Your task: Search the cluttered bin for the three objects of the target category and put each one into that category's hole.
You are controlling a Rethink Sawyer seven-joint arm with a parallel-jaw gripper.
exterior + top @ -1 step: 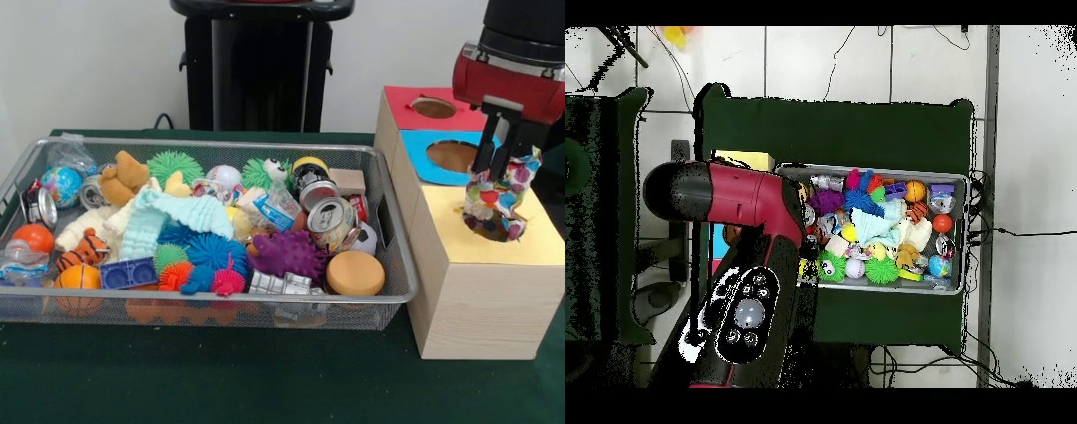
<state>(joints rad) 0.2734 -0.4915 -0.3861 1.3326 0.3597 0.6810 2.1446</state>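
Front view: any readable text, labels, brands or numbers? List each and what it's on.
No text can be read in either view.
Cans: printed labels, too blurred to read.
Plastic packet: blue print, too small to read.
Arm's button panel: buttons only, no legible marking.
Sorting box: no writing visible.

A green-covered table stands on white floor tiles.

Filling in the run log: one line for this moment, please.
gripper: shut on colourful item | position: over yellow section of box | bin: full
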